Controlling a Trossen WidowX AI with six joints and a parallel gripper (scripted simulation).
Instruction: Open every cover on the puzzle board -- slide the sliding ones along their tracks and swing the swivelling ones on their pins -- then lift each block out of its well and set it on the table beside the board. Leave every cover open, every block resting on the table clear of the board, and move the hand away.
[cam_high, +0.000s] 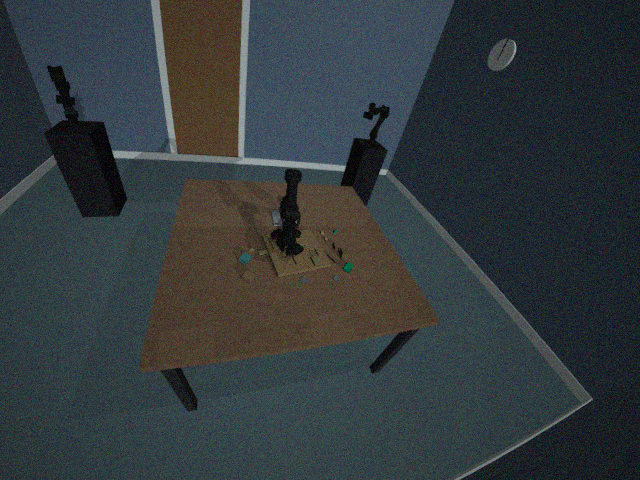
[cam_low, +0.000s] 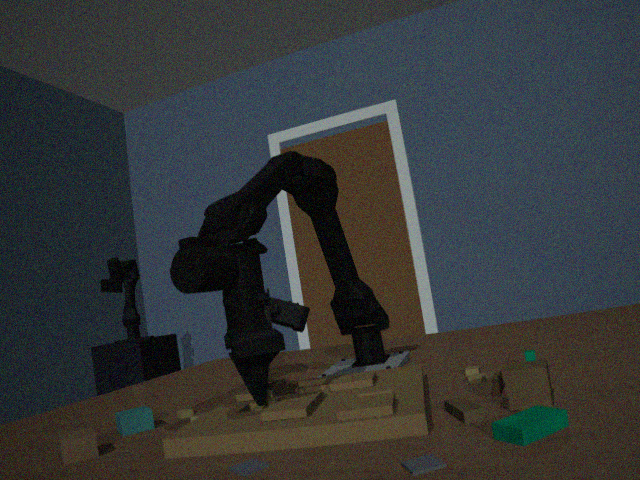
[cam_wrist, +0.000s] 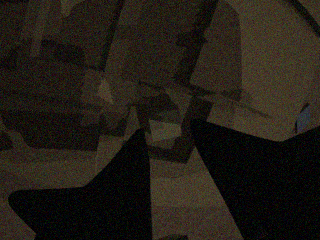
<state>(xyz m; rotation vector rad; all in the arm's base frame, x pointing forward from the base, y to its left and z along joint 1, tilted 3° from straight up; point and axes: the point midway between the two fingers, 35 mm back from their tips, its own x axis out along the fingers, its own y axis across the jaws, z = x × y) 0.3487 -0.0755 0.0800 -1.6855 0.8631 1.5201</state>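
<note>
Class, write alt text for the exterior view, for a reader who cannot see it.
A black robot arm bends over a wooden puzzle board, its gripper pointing down at the raised pieces. A green block and a teal block rest on the table on opposite sides of the board.

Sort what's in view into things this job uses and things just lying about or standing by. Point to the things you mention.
Part of the job:
- puzzle board (cam_high: 305, 267) (cam_low: 294, 440), with its covers
- pale block in a well (cam_wrist: 165, 130)
- gripper (cam_high: 294, 250) (cam_low: 263, 404) (cam_wrist: 169, 126)
- table (cam_high: 289, 320), where blocks go

Apparently not:
- the two arms on pedestals
- wall clock (cam_high: 501, 54)

Unclear: green block (cam_high: 348, 267) (cam_low: 529, 426), teal block (cam_high: 244, 257) (cam_low: 135, 421).
</note>
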